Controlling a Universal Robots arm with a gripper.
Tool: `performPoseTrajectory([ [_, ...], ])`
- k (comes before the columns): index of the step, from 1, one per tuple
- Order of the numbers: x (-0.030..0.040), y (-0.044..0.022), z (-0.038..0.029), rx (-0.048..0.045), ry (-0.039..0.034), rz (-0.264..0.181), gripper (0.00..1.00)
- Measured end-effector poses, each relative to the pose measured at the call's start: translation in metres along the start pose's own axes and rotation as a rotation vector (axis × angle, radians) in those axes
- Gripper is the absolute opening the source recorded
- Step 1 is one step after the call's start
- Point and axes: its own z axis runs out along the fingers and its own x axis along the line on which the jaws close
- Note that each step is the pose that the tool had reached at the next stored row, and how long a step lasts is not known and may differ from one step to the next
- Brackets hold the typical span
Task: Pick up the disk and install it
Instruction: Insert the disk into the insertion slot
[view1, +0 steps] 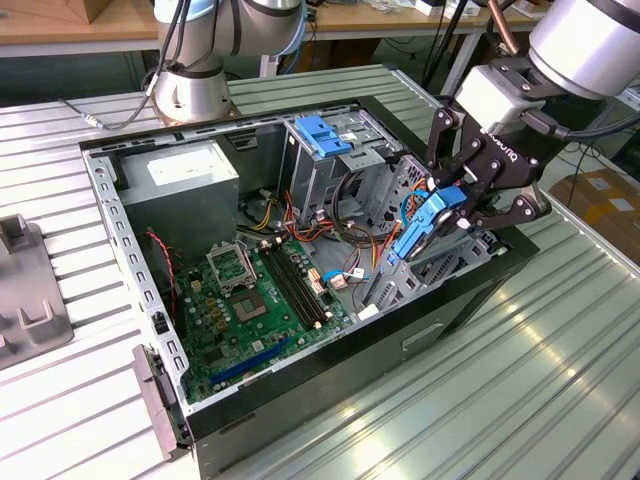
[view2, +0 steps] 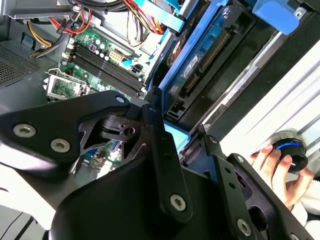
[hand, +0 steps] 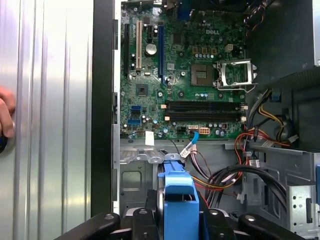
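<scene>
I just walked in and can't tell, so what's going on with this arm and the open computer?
The robot arm's black gripper has its fingers shut on a slim rectangular disk in a bright blue plastic frame. It holds the disk tilted over the drive-bay end of an open black computer case, at the exterior view's right. The disk does not look seated yet. The case lies on a ribbed metal table with its green motherboard exposed. A person's hand is beside the case in the second wrist view.

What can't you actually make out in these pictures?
- Exterior view: the disk's lower end, hidden behind the metal drive bay; whether it is seated is unclear.
- Second wrist view: what the dark round object is, partly covered by a person's hand.
- First wrist view: the disk's sides, covered by the gripper.
</scene>
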Motion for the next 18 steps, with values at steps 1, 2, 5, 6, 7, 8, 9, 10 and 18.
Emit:
performPoseTrajectory([
  [1, 0.0000, 0.0000, 0.0001, 0.0001, 0.0001, 0.000, 0.37],
  [2, 0.0000, 0.0000, 0.0001, 0.0001, 0.0002, 0.000, 0.37],
  [5, 0.0000, -0.0001, 0.0003, 0.0001, 0.0001, 0.000, 0.37],
  [6, 0.0000, -0.0001, 0.0003, 0.0001, 0.0000, 0.000, 0.37],
  [7, 0.0000, -0.0002, 0.0006, 0.0008, -0.0009, 0.000, 0.37],
  [8, 0.0002, -0.0003, 0.0013, 0.0002, -0.0016, 0.000, 0.38],
  [9, 0.0001, -0.0002, 0.0009, 0.0001, -0.0009, 0.000, 0.38],
  [10, 0.0000, -0.0001, 0.0004, 0.0001, 0.0002, 0.000, 0.45],
  [18, -0.0006, 0.0002, -0.0055, 0.0000, -0.0098, 0.000, 0.45],
])
